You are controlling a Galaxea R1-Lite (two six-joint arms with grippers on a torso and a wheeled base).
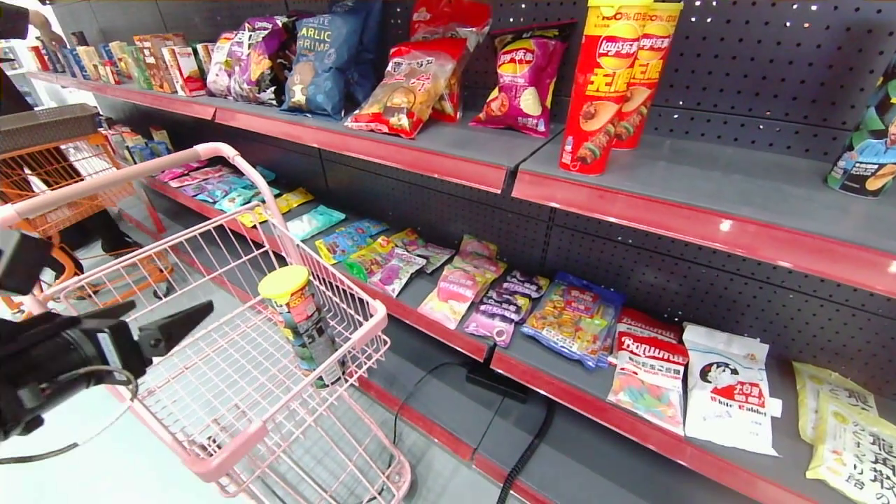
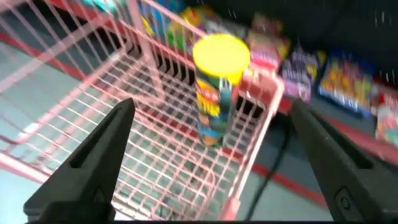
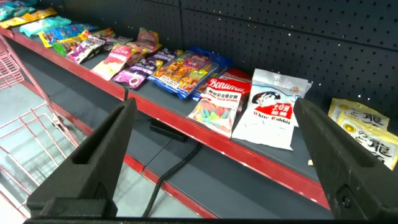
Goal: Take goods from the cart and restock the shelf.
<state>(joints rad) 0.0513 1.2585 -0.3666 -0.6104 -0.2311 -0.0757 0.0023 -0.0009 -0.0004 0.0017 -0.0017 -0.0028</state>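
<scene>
A chip can with a yellow lid [image 1: 302,323] stands upright in the pink wire cart [image 1: 210,392], near the cart's shelf-side corner. My left gripper [image 1: 171,309] hangs over the cart's near side, a short way from the can, open and holding nothing. In the left wrist view the can [image 2: 214,93] sits ahead between the spread fingers of the left gripper [image 2: 212,104], without touching them. My right gripper [image 3: 216,102] is open and empty, facing the lower shelf [image 3: 205,134] with its candy bags. The upper shelf [image 1: 700,182] holds two tall red chip cans [image 1: 607,84] and chip bags.
An orange cart [image 1: 63,168] stands behind the pink one. A black cable [image 1: 525,448] and a black box [image 1: 498,381] lie on the bottom shelf board. Bare room lies on the upper shelf to the right of the red cans. A green can [image 1: 868,150] is at the far right.
</scene>
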